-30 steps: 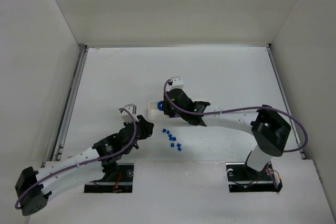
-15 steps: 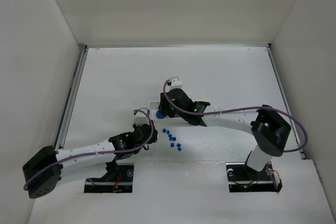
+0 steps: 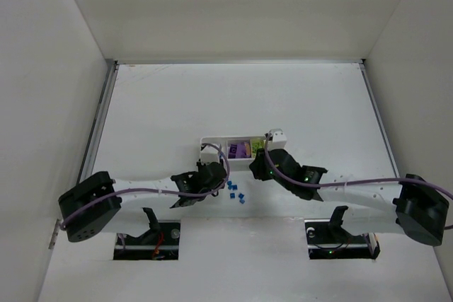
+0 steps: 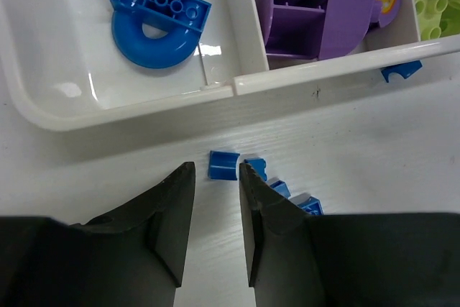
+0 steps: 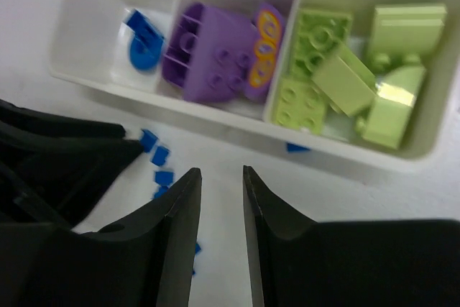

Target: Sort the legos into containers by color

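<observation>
The white tray (image 3: 208, 143) sits mid-table. In the left wrist view its (image 4: 136, 109) left compartment holds the rounded blue piece (image 4: 154, 25), the middle one the purple-and-orange piece (image 4: 316, 5), and the right one the yellow-green pieces (image 5: 352, 80). Several tiny blue bricks (image 3: 234, 190) lie on the table just in front of the tray. My left gripper (image 4: 215, 181) is open and empty, low over the table, with one tiny brick (image 4: 223, 165) just beyond its tips. My right gripper (image 5: 221, 181) is open and empty, near the tray's front wall (image 5: 237, 126).
One tiny blue brick (image 4: 401, 71) lies against the tray's front wall, apart from the others. The two grippers (image 3: 214, 172) (image 3: 257, 165) are close together on either side of the brick cluster. White walls enclose the table on three sides.
The left arm swung right and down to the brick cluster. The right arm drew back off the tray toward the near right, uncovering it.
</observation>
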Robot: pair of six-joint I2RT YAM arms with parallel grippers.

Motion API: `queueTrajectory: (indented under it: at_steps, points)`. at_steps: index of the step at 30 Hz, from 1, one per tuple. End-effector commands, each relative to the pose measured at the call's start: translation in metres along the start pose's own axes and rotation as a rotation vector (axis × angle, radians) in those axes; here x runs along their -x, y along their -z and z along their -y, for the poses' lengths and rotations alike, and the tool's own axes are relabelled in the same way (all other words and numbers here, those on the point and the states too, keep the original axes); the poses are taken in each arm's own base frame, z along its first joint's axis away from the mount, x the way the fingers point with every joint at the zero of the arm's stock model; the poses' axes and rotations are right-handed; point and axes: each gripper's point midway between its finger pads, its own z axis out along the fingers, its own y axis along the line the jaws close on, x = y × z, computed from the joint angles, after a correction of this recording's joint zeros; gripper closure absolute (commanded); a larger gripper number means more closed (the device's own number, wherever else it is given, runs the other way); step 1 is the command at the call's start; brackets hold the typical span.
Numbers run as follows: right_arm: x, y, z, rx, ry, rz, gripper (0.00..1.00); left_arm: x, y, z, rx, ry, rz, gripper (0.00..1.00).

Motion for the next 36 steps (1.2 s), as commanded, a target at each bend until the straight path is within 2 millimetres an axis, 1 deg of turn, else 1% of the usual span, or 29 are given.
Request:
queueTrajectory:
  at_steps: [1,4,9,13,16,20,24,26,29,36]
  points:
    - [-0.005,0.008,0.012,-0.029,-0.055,0.016,0.63,0.015,-0.005,0.019,-0.027,-0.017,0.035,0.72]
    - [-0.011,0.013,0.017,-0.035,-0.049,0.004,0.60,0.012,-0.009,0.018,-0.008,-0.025,0.025,0.74]
    - [-0.014,0.013,0.018,-0.031,-0.043,0.003,0.59,0.011,-0.014,0.013,0.017,-0.019,0.020,0.75]
    - [-0.015,0.010,0.016,-0.026,-0.036,0.004,0.58,0.007,-0.019,0.013,0.031,-0.030,0.005,0.76]
    - [-0.016,0.007,0.015,-0.028,-0.023,-0.003,0.52,0.005,-0.023,0.009,0.053,-0.038,0.000,0.77]
    - [-0.022,0.001,0.016,-0.043,0.000,-0.026,0.49,0.003,-0.024,0.005,0.074,-0.046,0.003,0.83]
    - [-0.026,-0.006,0.017,-0.063,0.019,-0.041,0.48,0.010,-0.018,0.002,0.080,-0.035,0.033,0.88]
    - [-0.027,-0.010,0.020,-0.084,0.031,-0.042,0.47,0.015,-0.013,0.002,0.070,-0.026,0.049,0.89]
    - [-0.027,-0.018,0.029,-0.146,0.054,-0.032,0.48,0.024,-0.003,0.005,0.042,-0.002,0.077,0.89]
    - [-0.025,-0.037,0.036,-0.207,0.048,0.011,0.48,0.042,0.014,0.013,-0.013,0.029,0.117,0.90]
